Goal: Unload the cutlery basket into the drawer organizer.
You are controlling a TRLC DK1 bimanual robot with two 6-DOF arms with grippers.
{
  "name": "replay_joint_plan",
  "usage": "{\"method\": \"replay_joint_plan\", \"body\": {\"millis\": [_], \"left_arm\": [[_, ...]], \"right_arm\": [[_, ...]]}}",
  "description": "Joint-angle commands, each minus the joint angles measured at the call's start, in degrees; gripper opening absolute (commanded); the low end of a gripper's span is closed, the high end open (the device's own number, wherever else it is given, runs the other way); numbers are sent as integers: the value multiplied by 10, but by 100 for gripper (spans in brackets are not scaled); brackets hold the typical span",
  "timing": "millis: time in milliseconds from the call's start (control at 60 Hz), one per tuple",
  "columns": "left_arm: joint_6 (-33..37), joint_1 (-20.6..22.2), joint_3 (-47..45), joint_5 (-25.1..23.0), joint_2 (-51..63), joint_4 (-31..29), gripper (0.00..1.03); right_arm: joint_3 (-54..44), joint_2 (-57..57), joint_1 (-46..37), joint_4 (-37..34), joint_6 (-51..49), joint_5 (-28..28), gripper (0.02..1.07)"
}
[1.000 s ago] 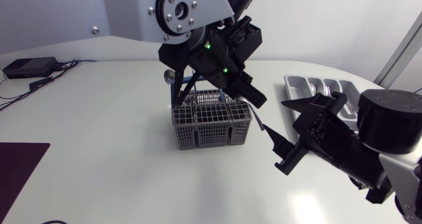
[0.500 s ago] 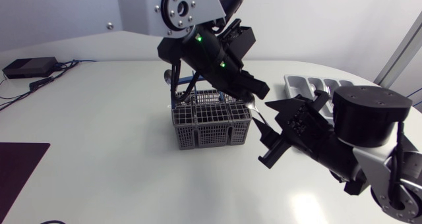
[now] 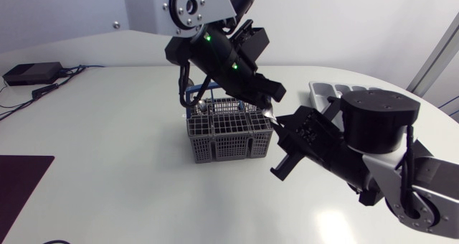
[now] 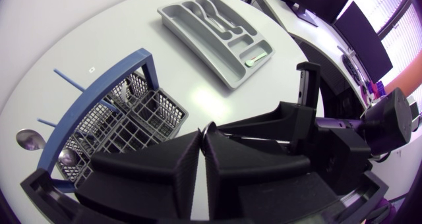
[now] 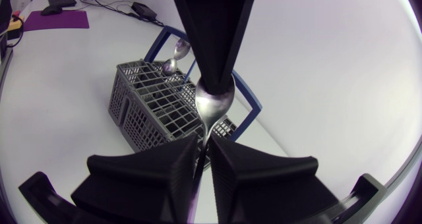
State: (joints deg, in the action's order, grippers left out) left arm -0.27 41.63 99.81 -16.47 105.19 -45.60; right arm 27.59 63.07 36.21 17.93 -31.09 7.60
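White table (image 3: 107,143) is carrying a grey basket (image 3: 229,140) and a grey organizer (image 4: 217,33) | left fingers (image 4: 151,168) are clenching the bowl of a spoon (image 5: 212,105) | right fingers (image 5: 158,171) are pinching its handle, tips facing the left ones | the basket is sitting just behind both, the organizer well beyond | other spoons (image 5: 175,56) are standing in the basket

We log grey grid-mesh basket (image 3: 229,138) with blue handle (image 4: 99,92); shiny silver spoon (image 5: 213,103); pale grey organizer (image 4: 217,39); plain white bench (image 3: 107,165).
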Motion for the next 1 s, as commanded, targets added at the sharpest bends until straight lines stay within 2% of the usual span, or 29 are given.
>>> {"method": "replay_joint_plan", "body": {"millis": [0,67,100,133,283,433,517,717,817,983], "left_arm": [[-18,-5,16,-7,14,-8,13],[-21,-6,18,-7,14,-8,14],[-24,-8,20,-7,14,-9,18],[-27,-9,22,-7,13,-9,31],[-39,-18,42,-16,12,-12,66],[-46,-39,55,-18,4,-11,84],[-46,-53,53,-18,-1,-11,86],[-14,-98,36,-17,-12,-11,86],[7,-114,15,-6,-31,-10,86],[33,-123,-18,10,-52,-12,86]], "right_arm": [[9,5,8,0,7,5,10],[10,3,9,-6,6,4,10],[11,1,10,-11,6,1,10],[9,-2,11,-13,5,1,10],[5,-15,11,-32,1,-14,10],[-9,-38,-1,-57,-10,-43,10],[-18,-56,-26,-77,-22,-72,10],[-42,-109,-153,-136,-82,-188,10],[-46,-119,-265,-171,-126,-287,10],[-45,-103,-431,-203,-236,-413,10]]}}
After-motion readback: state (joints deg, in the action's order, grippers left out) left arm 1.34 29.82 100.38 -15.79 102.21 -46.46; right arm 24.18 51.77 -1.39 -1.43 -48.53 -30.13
